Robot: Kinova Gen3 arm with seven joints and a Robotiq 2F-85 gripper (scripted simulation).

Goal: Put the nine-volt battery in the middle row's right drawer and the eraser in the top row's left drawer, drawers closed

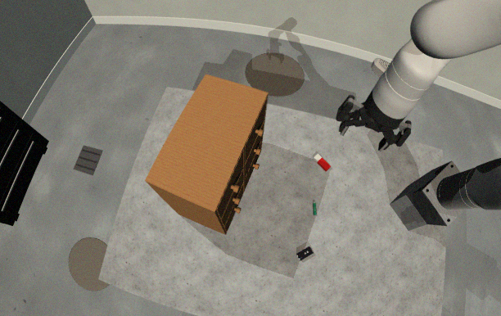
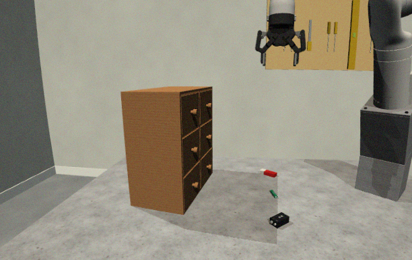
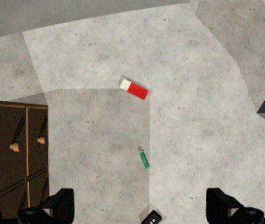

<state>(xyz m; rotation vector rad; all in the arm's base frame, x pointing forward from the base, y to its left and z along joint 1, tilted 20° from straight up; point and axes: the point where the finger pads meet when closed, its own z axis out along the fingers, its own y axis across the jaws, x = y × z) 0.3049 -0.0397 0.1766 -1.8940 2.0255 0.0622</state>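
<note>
The wooden chest (image 1: 211, 135) (image 2: 157, 148) (image 3: 13, 160) stands upright, its six drawers in three rows of two all looking pushed in. The nine-volt battery (image 1: 304, 253) (image 2: 279, 219) (image 3: 151, 218) is a black block with two terminals, lying on the table in front of the chest. The eraser (image 1: 322, 162) (image 2: 270, 173) (image 3: 138, 90), red with a white end, lies flat on the table. My gripper (image 1: 363, 140) (image 2: 279, 64) (image 3: 139, 203) is open and empty, high above the table, higher than the chest's top and out from its front.
A small green cylinder (image 1: 314, 207) (image 2: 273, 194) (image 3: 144, 157) lies on the table between the eraser and the battery. The robot's base block (image 1: 424, 196) (image 2: 382, 148) stands at the right. Round knobs stick out of the chest's front. The table (image 1: 363, 262) (image 2: 328, 229) (image 3: 198, 125) is grey and mottled.
</note>
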